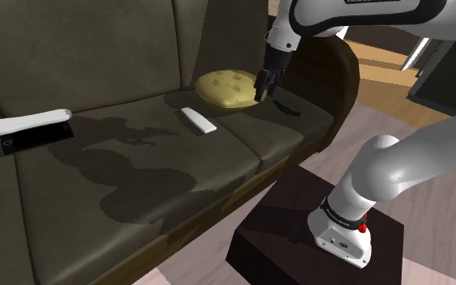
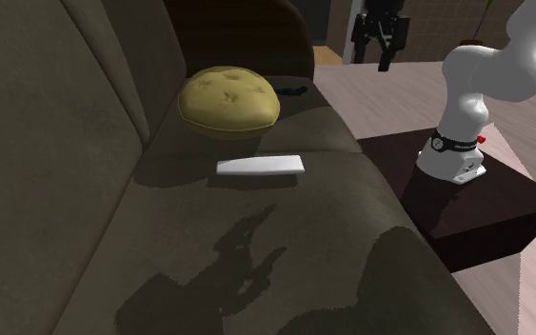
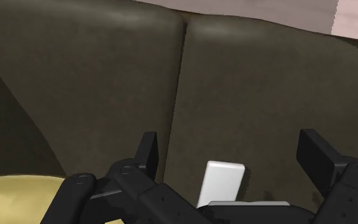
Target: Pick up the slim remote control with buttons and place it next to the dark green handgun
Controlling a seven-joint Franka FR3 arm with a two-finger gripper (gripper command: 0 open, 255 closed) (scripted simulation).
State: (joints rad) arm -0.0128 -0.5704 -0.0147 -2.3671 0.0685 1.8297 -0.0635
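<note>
Dark olive sofa (image 1: 137, 170) (pale floor (image 2: 389, 95))

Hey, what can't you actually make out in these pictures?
Buttons on the remote: too small in the shoulder view; in the wrist view the open gripper covers its near end.
Colour of the handgun: a small dark shape in the shoulder view; in the second exterior view the yellow cushion hides part.

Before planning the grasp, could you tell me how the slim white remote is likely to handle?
The slim white rectangular remote looks thin and flat, so probably stiff, light and unlikely to roll. Its smooth plain faces may be slippery.
</note>
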